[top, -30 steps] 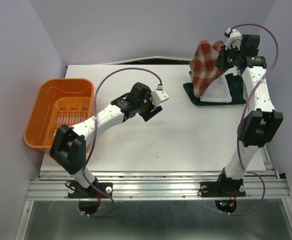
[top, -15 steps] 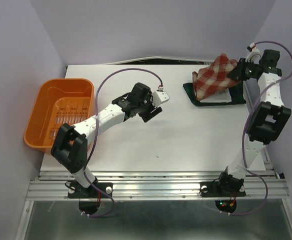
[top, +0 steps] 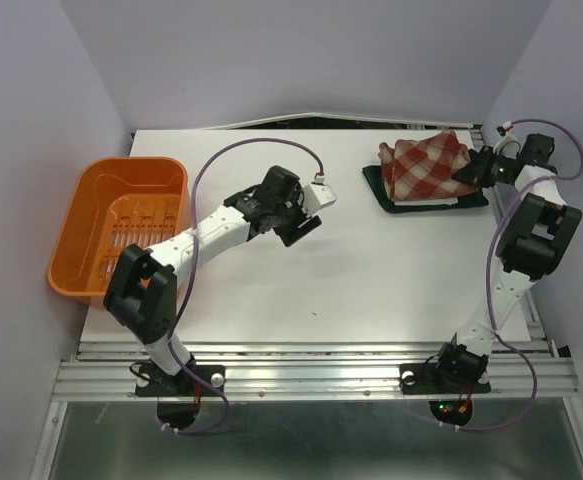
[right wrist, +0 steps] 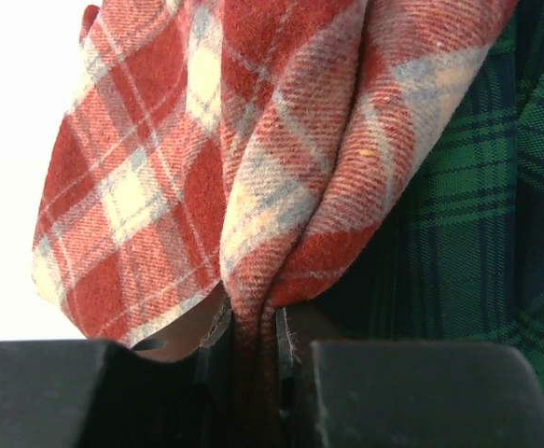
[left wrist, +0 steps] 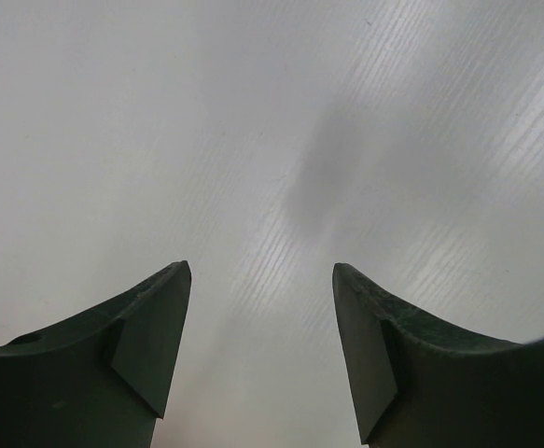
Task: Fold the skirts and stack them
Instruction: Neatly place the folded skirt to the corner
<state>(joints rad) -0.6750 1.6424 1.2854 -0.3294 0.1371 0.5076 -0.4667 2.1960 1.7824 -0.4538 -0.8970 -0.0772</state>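
The right gripper (right wrist: 250, 347) pinches a fold of the red-and-tan plaid skirt (top: 423, 163) between narrow jaws; the soft, woolly woven cloth lies bunched on the dark green-navy plaid skirt (right wrist: 477, 215) at the desk's (top: 371, 280) far right; the left gripper (left wrist: 262, 280) hovers mid-desk, jaws wide.
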